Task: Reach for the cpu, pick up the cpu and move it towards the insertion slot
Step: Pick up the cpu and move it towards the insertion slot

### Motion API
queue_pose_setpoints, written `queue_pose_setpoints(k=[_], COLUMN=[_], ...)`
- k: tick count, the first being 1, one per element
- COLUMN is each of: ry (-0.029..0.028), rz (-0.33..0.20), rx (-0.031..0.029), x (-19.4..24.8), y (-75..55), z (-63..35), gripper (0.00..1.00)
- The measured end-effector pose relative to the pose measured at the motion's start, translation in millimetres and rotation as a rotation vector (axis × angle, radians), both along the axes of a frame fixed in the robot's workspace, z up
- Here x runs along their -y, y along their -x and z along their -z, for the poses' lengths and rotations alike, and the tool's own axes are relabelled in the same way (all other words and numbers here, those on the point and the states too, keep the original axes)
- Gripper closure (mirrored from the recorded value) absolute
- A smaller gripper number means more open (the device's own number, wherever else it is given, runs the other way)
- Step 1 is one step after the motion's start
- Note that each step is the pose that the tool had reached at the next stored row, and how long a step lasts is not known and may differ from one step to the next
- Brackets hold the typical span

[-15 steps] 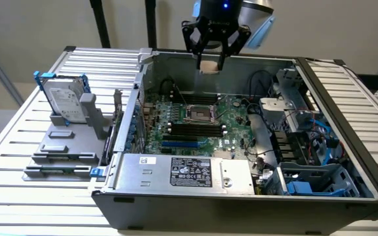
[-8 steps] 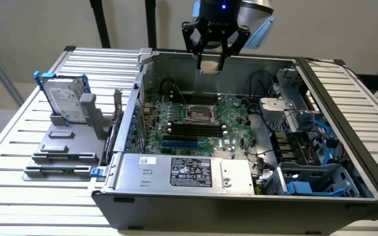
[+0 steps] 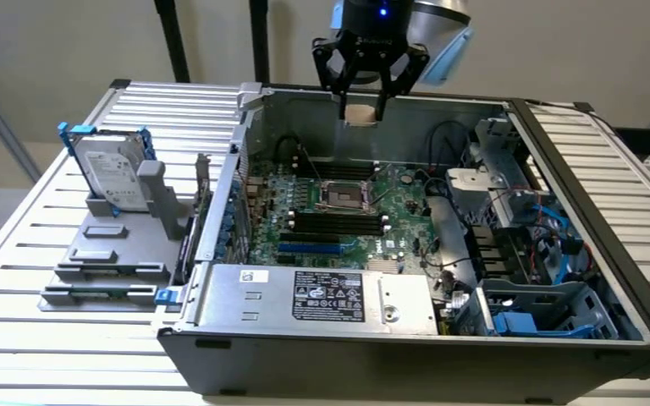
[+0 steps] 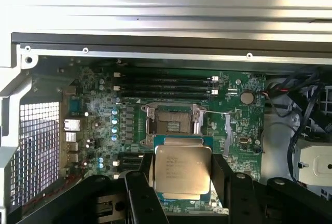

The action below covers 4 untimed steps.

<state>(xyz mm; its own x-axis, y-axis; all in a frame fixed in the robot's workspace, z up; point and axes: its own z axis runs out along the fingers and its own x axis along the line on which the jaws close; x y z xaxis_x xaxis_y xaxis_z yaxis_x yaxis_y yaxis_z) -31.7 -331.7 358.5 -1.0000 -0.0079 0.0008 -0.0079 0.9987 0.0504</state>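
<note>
My gripper (image 3: 361,112) hangs high over the back of the open computer case, shut on the cpu (image 3: 358,114), whose pale tan top shows between the black fingers. In the wrist view the cpu (image 4: 182,169) shows its silvery printed top, held flat between the two black fingers (image 4: 139,193). The insertion slot (image 3: 342,196) is a square socket with a shiny metal frame and dark centre on the green motherboard, well below the gripper. In the wrist view the insertion slot (image 4: 173,119) lies just beyond the chip's edge.
Long black memory slots (image 3: 334,222) flank the socket. A silver hard drive (image 3: 112,173) in a blue bracket stands on a grey rack at the exterior view's left. The power supply (image 3: 319,298) is at the case front; cables and drive bays (image 3: 528,245) crowd the right.
</note>
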Motion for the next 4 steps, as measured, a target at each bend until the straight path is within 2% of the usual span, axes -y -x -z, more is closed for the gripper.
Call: queue_pose_setpoints(k=[4], ry=[0.0], rz=[0.0], rx=[0.0], x=[0.0], y=[0.0], z=[0.0], gripper=[0.45])
